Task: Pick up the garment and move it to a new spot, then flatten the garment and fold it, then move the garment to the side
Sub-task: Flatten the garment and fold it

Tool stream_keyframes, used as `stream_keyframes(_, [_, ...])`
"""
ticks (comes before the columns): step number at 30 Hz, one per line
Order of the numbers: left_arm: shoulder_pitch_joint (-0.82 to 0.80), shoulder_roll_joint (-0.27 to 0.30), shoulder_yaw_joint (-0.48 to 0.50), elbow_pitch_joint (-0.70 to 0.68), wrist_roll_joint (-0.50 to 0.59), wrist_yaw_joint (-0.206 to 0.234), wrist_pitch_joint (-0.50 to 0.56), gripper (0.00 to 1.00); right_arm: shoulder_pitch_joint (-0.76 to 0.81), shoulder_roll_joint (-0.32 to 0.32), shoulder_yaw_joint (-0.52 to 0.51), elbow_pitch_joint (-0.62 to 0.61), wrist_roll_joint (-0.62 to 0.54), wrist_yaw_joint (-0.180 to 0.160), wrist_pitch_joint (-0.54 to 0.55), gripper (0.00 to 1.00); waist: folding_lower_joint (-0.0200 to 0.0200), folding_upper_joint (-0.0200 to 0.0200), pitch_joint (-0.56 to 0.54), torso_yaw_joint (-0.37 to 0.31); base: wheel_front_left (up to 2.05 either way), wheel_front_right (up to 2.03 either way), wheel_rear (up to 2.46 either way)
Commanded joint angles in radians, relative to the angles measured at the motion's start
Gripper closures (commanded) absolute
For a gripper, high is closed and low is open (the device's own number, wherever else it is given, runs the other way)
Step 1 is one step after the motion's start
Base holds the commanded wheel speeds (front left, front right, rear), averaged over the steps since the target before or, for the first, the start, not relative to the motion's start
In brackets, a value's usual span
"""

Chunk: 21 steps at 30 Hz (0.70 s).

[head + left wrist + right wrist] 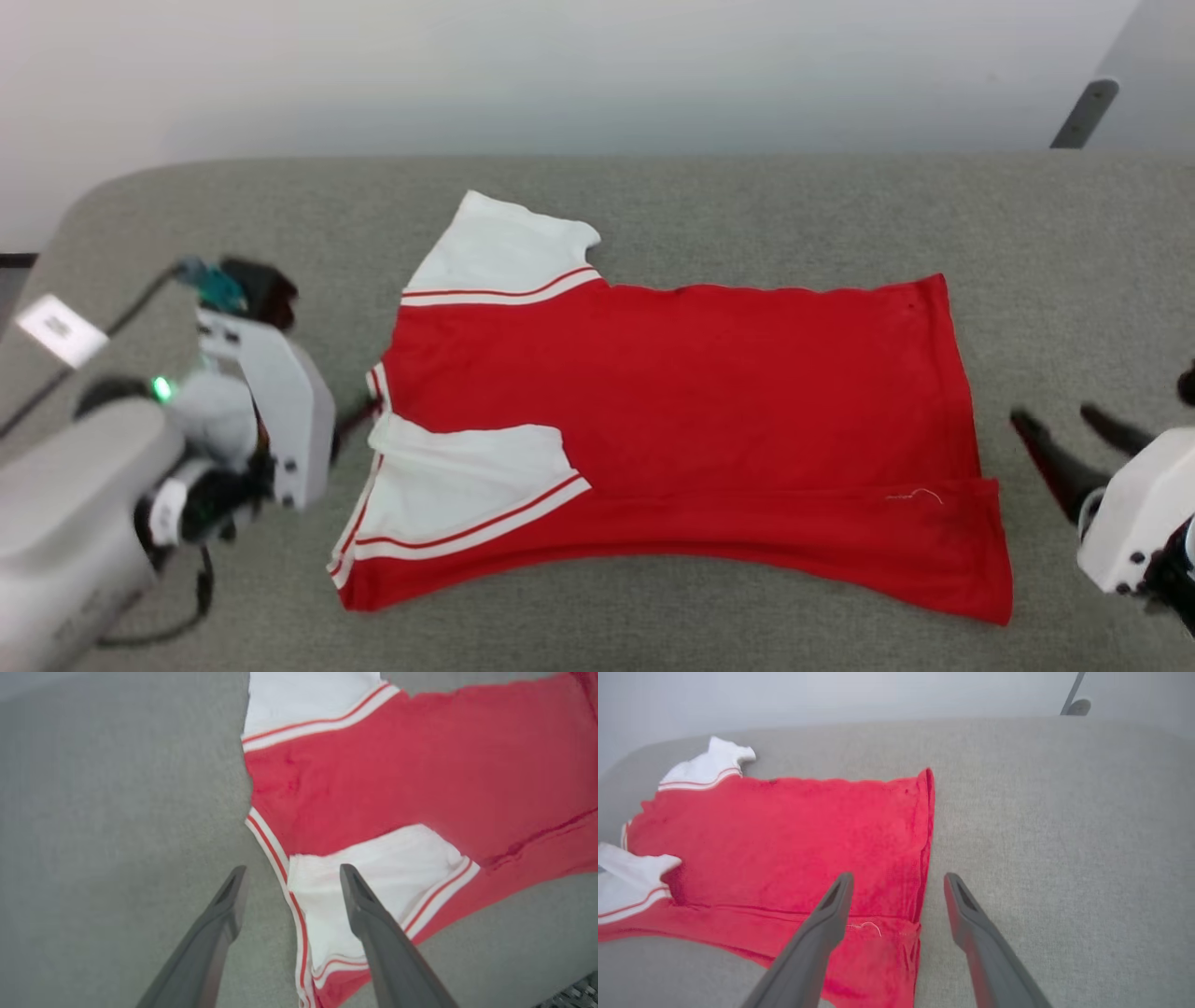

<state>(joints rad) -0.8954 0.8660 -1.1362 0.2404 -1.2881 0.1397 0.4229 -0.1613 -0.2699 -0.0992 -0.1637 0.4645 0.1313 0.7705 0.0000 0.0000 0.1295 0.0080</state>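
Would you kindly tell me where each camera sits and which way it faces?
Left wrist view: on the left wrist, looking along the open left gripper at the garment, neck end.
Right wrist view: on the right wrist, looking along the open right gripper over the hem toward the wall.
Head view: on the head, looking forward and down at the surface; both grippers flank the garment.
Shared: both wrist views catch the white sleeves.

Bright, even, diffuse light is cast from above, and only faint soft shadows are seen on the table (pixel 747 205). The wrist views are rendered softer, with the table's edge bowed by the wide lens.
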Motion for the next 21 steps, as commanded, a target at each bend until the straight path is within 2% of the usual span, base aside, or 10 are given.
stream_keyframes(1, [-0.031,-0.004,0.008,0.010,0.031,-0.012,-0.021,0.00,-0.017,0.013,-0.001,-0.020,-0.008,-0.001,-0.044,0.00,0.0000,0.0000,0.022,-0.020,0.00,0.00,0.00])
stream_keyframes(6, [-0.116,-0.033,0.042,0.082,0.090,-0.036,-0.106,0.00,-0.053,0.040,0.019,-0.071,-0.037,-0.001,-0.248,0.00,0.0000,0.0000,0.074,-0.061,0.00,0.00,0.00])
stream_keyframes(12, [-0.217,-0.063,0.068,0.186,0.139,-0.076,-0.157,0.00,-0.080,0.070,0.042,-0.096,-0.104,-0.001,-0.459,0.00,0.0000,0.0000,0.151,-0.116,0.00,0.00,0.00])
stream_keyframes(17, [-0.307,-0.081,0.080,0.270,0.170,-0.115,-0.167,0.00,-0.093,0.102,0.042,-0.096,-0.128,-0.001,-0.567,0.00,0.0000,0.0000,0.230,-0.156,0.00,0.00,0.00])
stream_keyframes(21, [-0.380,-0.090,0.082,0.340,0.199,-0.151,-0.167,0.00,-0.096,0.120,0.044,-0.085,-0.131,-0.001,-0.606,0.00,0.0000,0.0000,0.294,-0.184,0.00,0.00,0.00])
